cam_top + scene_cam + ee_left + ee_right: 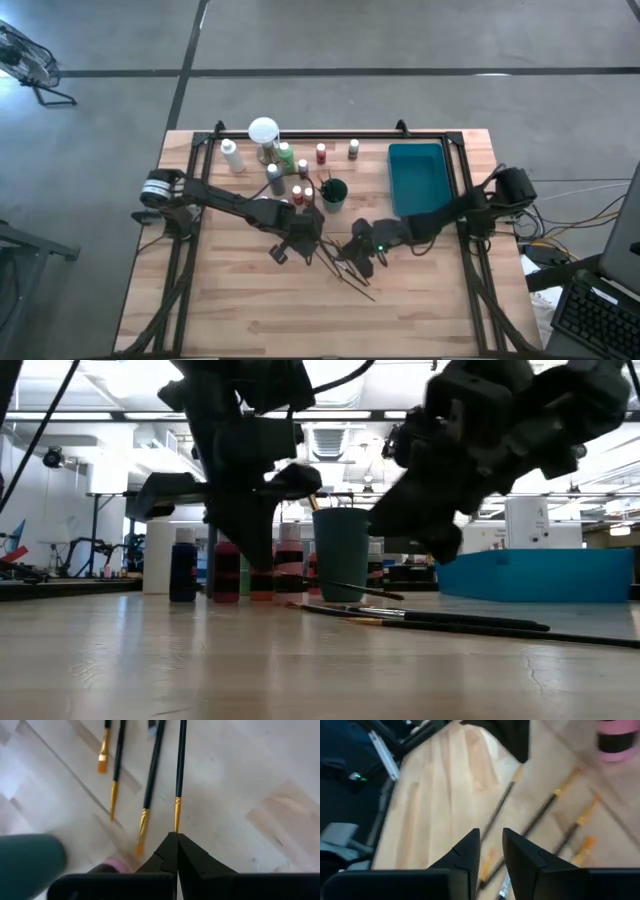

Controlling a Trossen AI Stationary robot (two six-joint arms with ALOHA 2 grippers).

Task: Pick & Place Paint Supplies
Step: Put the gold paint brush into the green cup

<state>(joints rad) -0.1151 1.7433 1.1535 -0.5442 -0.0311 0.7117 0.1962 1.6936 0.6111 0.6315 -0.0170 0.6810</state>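
- Right, my desk (240,300) is a pale wooden top, and both arms reach in toward its middle.
- The teal tray (417,177) sits toward the far right of the desk, well apart from the bottles.
- A round white-topped object (263,130) stands at the far edge, just beside the bottle cluster.
- The dark green cup (333,193) stands near the middle, and I can see brush handles sticking out of it.
- The paint bottles (286,156) are grouped along the far side, between the white-topped object and the tray; from the low view I make out red and dark ones beside the cup.
- My left tool (307,243) is down near the desk's middle, just short of the loose brushes. In its wrist view the fingers (192,860) are pressed together tip to tip, and the gold ferrule of one brush (180,770) runs right up to those tips; I cannot tell whether it is pinched.
- My right tool (352,256) hangs over the same scatter, its fingers (520,855) a narrow gap apart with nothing between them.
- The loose brushes (352,278) lie flat on the desk between and in front of the two tools.
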